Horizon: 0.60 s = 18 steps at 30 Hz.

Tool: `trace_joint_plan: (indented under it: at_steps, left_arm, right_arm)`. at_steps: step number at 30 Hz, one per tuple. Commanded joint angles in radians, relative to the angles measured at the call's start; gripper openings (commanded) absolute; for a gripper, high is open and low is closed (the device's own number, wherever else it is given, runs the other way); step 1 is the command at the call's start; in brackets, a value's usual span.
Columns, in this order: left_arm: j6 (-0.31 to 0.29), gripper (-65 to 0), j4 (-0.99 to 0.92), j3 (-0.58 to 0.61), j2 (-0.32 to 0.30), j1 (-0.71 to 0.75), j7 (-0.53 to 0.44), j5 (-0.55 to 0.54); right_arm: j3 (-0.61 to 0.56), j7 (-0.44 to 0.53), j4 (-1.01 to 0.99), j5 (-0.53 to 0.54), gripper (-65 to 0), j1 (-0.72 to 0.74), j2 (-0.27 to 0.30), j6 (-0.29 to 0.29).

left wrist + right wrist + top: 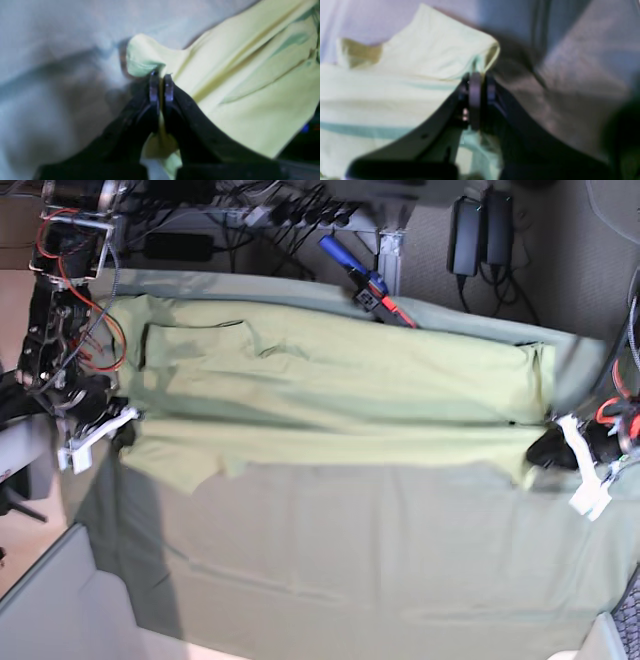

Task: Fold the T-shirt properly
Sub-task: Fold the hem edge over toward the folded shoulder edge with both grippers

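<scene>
Both claws are clamped on cloth: our left gripper (161, 75) and right gripper (477, 77) each pinch an end of the T-shirt (330, 395), which lies stretched lengthwise between them across the table cloth (380, 550) (neither arm nearer, really).

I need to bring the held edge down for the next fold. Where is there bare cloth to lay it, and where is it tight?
The table cloth is bare in one broad stretch below the T-shirt, between the right gripper and the left gripper. It is crowded above the shirt's far edge, where cables and tools lie.
</scene>
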Motion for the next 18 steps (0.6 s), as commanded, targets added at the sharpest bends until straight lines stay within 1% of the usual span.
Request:
trace_joint_plan:
  at_steps: [1,5,10,11,13,14,15,16,18]
  left_arm:
    - [-0.009,-65.0,0.035,-0.008,-0.021,-0.004,-0.013,-0.014]
    - [-0.009,-65.0,0.099,-0.008,-0.02,0.046,-0.015,-0.014]
    - [-0.009,-65.0,0.109,-0.008,-0.02,0.063,-0.022,-0.014]
    - [-0.009,-65.0,0.109,-0.008,-0.019,0.063,-0.023,-0.014]
    - [-0.009,-65.0,0.109,-0.007,-0.016,0.063,-0.025,-0.014]
    - [-0.009,-65.0,0.109,-0.007,-0.014,0.063,-0.025,-0.014]
    - [-0.009,-65.0,0.109,-0.007,-0.013,0.063,-0.025,-0.014]
    - [-0.009,-65.0,0.109,-0.007,-0.012,0.063,-0.025,-0.013]
    - [-0.009,-65.0,0.109,-0.007,-0.012,0.063,-0.024,-0.013]
  right_arm:
    - [0.035,0.014,0.032,0.014,-65.0,-0.003,0.029,0.02]
    - [0.102,0.015,0.073,0.043,-65.0,-0.085,0.028,0.021]
    - [0.113,0.015,0.076,0.042,-65.0,-0.15,0.026,0.02]
    - [0.113,0.015,0.076,0.042,-62.9,-0.156,0.024,0.019]
    - [0.113,0.014,0.076,0.042,-38.1,-0.169,0.024,0.019]
    - [0.113,0.011,0.076,0.039,-28.0,-0.174,0.025,0.019]
    - [0.114,0.01,0.076,0.036,-22.2,-0.174,0.024,0.019]
    - [0.121,0.005,0.077,0.035,-21.1,-0.174,0.024,0.019]
    - [0.149,0.003,0.093,0.039,-21.4,-0.174,0.021,0.019]
